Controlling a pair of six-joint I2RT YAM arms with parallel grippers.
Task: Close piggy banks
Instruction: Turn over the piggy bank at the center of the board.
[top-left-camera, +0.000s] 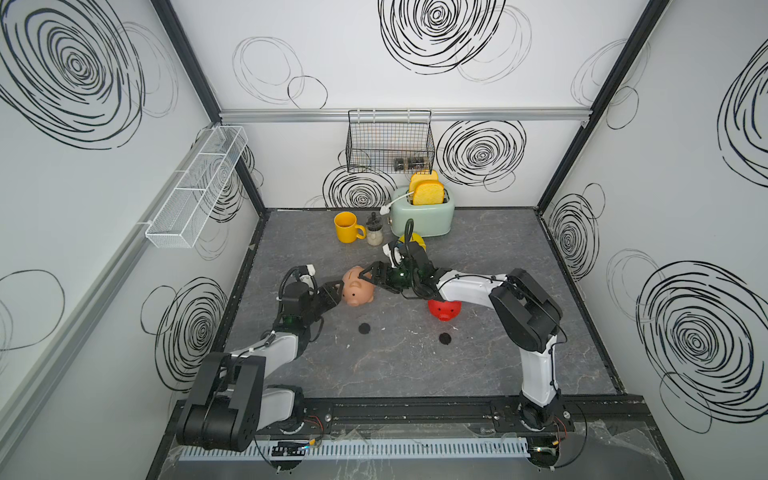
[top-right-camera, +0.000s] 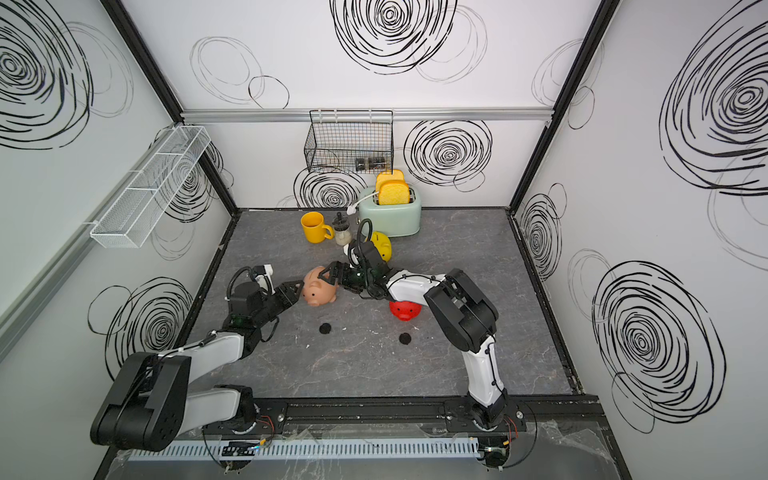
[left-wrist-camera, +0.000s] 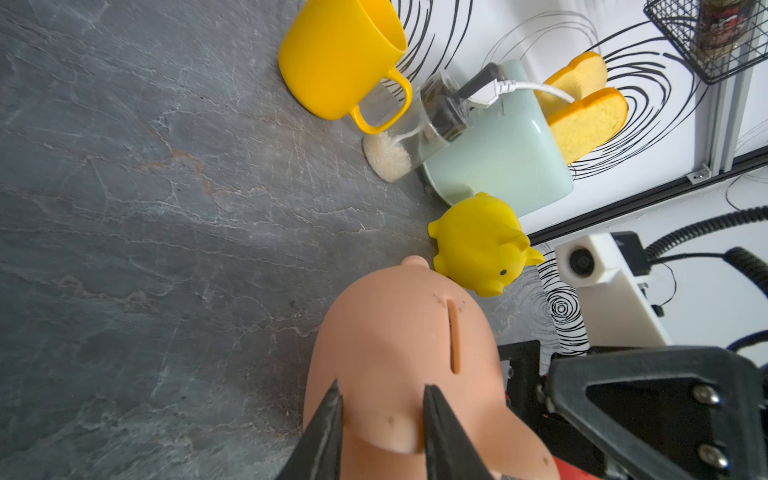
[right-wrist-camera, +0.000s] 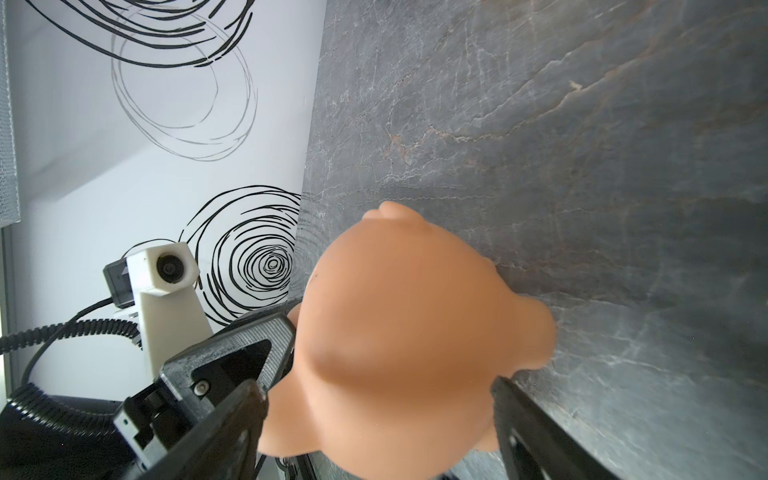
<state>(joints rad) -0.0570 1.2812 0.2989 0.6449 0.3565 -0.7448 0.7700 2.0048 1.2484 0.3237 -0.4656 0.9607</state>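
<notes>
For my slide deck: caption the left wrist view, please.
Left pincer pinching the ear of a pale pink glossy plastic piggy bank, yellow plastic piggy bank beyond.

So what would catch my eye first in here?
The glossy pale pink plastic pig at mid-table, caught between both arms: the left gripper pinches a small bump on it, and the right gripper has jaws wide around its body. Behind stands a mint-green toaster with bright yellow toast; two small black round plugs lie nearer the front.
</notes>
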